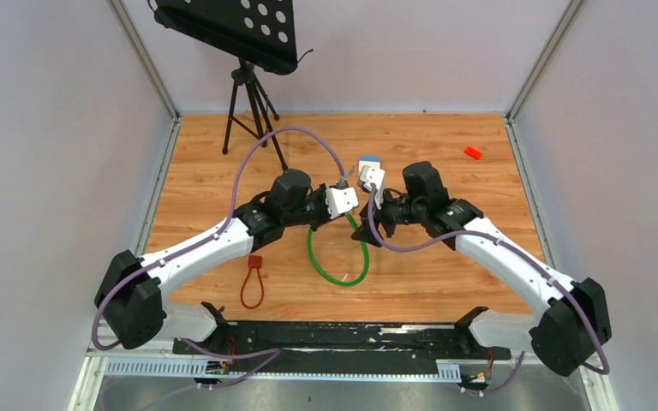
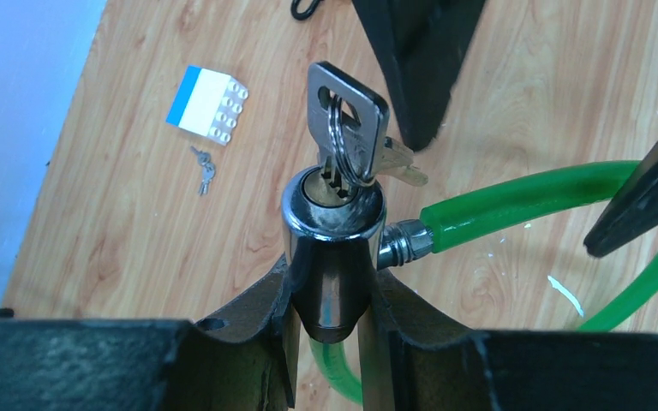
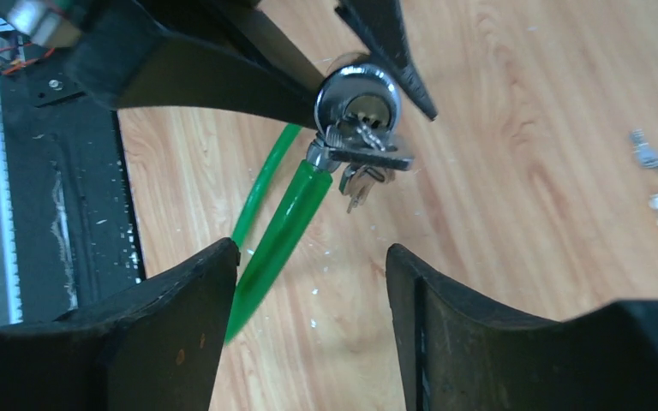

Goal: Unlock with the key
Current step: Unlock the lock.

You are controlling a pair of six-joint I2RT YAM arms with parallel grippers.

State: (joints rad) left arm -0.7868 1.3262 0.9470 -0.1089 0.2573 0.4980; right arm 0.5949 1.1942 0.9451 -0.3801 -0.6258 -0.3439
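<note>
The left tool (image 2: 330, 289) is clenched on the chrome lock barrel (image 2: 332, 223) and holds it raised above the wooden surface (image 2: 137, 257). In the top view the lock sits near the middle of the work area, at 12 o'clock from the gap between the two bases. The key (image 2: 343, 103) is seated in the keyhole and stands out toward 12 o'clock in the left wrist view. A key ring (image 2: 353, 145) and a spare key (image 2: 398, 167) hang from its head. The green cable (image 2: 523, 201) leaves the barrel at 3 o'clock.

The right tool (image 3: 308, 257) is released, its jaws spread with nothing between them. In its own view, the key sits ahead at 12 o'clock, apart from both fingers.

The step in hand looks like taking hold of the key head to turn it. In the right wrist view the head shows edge-on as a level bar, while the jaws close from 9 and 3 o'clock. It would probably help to roll the wrist so the pads meet the flat faces. The approach should run along the key's axis, and the pinch should take the head only, clear of the ring and spare key. The turn should be made about the key's own line, with no side push. The left grip must resist the twist, or the smooth barrel could spin in its fingers.
</note>
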